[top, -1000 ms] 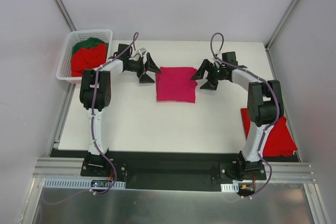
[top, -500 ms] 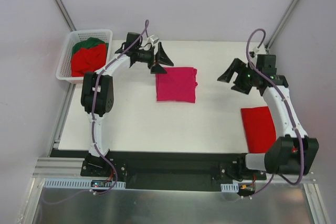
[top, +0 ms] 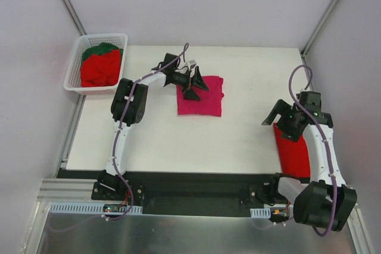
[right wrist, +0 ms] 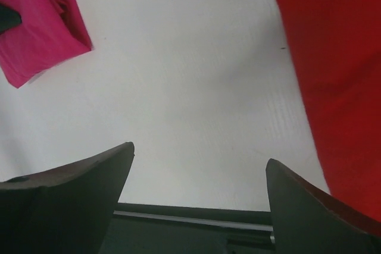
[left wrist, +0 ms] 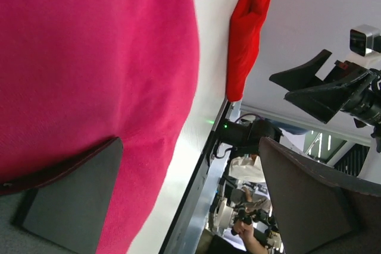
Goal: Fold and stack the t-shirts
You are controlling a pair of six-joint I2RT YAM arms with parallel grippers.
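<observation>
The magenta-pink t-shirt [top: 200,96] is lying folded into a compact rectangle on the white table [top: 149,141], toward its far side and about midway across. Its far right corner is looking slightly rumpled. It is lying alone, not yet stacked on anything.

To the right of it and nearer the arm bases, well apart, a folded red t-shirt [top: 292,157] is resting at the table's right edge, partly hidden under the right arm. This is looking like the start of the stack. Whether more than one shirt is lying there I cannot tell.

To the left of the magenta-pink t-shirt and a little farther back, also well apart, a white lattice basket [top: 72,71] is sitting off the table's corner. It is holding more bright red t-shirts [top: 98,71] with a dark green t-shirt [top: 102,48] bunched behind them, all unfolded.

The left fingers [left wrist: 71,200] are standing spread wide over the magenta-pink t-shirt's far left part, pinching nothing. One finger is lying over the cloth, though contact I cannot confirm. The right fingers [right wrist: 59,206] are likewise spread wide and empty, hovering over bare table beside the folded red t-shirt's far-left edge, between it and the magenta-pink one.

By my reading, the task is running at an early to middle stage: one shirt is folded and placed, and a second is folded but waiting to be carried over. The basket's shirts are all still waiting to be taken out, folded and stacked.
</observation>
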